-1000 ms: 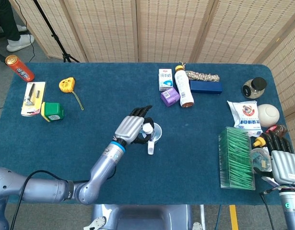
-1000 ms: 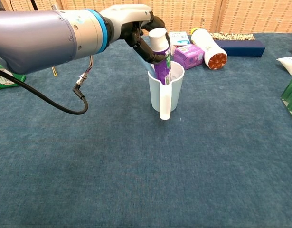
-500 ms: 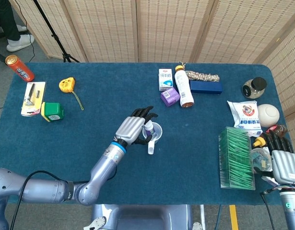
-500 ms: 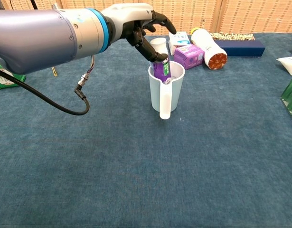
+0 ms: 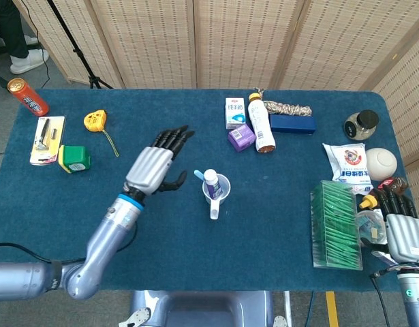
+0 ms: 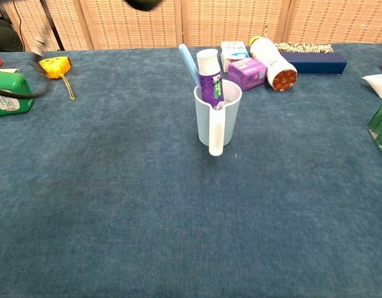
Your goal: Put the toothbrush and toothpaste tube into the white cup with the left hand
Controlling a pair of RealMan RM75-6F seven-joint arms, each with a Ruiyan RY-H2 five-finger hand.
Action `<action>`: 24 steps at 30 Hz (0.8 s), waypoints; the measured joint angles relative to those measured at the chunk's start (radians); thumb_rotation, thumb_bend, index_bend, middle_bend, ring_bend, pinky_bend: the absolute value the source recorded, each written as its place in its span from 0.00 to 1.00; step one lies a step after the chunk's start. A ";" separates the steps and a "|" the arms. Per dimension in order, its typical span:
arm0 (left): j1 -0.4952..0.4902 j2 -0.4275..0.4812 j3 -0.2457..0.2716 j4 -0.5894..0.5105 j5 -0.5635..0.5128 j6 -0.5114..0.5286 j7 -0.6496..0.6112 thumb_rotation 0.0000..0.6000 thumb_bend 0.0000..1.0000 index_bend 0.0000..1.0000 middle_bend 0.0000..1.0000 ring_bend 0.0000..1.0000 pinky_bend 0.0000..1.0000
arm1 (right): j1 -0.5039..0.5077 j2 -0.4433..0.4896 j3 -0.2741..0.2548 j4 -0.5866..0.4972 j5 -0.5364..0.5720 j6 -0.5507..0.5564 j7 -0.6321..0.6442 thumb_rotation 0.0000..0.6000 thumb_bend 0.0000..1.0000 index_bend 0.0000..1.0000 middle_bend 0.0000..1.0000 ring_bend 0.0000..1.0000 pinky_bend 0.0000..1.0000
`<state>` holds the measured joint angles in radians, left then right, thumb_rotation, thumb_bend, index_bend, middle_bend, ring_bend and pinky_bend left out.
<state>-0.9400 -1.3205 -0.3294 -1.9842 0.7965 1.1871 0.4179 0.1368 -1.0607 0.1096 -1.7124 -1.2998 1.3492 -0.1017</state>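
Observation:
The white cup (image 6: 218,117) stands upright mid-table, also seen in the head view as the white cup (image 5: 216,191). A purple toothpaste tube (image 6: 209,79) with a white cap stands in it, beside a light blue toothbrush (image 6: 189,63) that leans left over the rim. My left hand (image 5: 154,167) hovers left of the cup, apart from it, fingers spread and holding nothing. My right hand (image 5: 400,228) rests at the table's right edge with its fingers extended and nothing in them.
Behind the cup lie a purple box (image 6: 247,72), a white bottle (image 6: 272,62) and a dark blue case (image 6: 315,62). A green comb pack (image 5: 336,223) sits right. At left are a green box (image 5: 75,159), a yellow tape measure (image 5: 95,120) and a razor pack (image 5: 46,139).
My left hand let go of the toothpaste tube, lifted off the cup and drew back to the left with fingers spread. It has almost left the chest view. The tube now stands in the cup.

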 measured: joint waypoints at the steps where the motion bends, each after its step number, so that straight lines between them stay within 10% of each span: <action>1: 0.024 0.037 0.020 -0.019 0.024 0.023 0.017 1.00 0.11 0.00 0.00 0.00 0.00 | 0.000 -0.001 0.000 0.000 -0.002 0.002 -0.002 1.00 0.00 0.00 0.00 0.00 0.00; 13: 0.461 0.301 0.386 0.034 0.484 0.259 -0.165 1.00 0.00 0.00 0.00 0.00 0.00 | -0.007 -0.068 0.018 0.034 -0.032 0.110 -0.115 1.00 0.00 0.00 0.00 0.00 0.00; 24: 0.733 0.256 0.494 0.384 0.616 0.383 -0.451 1.00 0.00 0.00 0.00 0.00 0.00 | -0.024 -0.084 0.012 0.040 -0.088 0.164 -0.140 1.00 0.00 0.00 0.00 0.00 0.00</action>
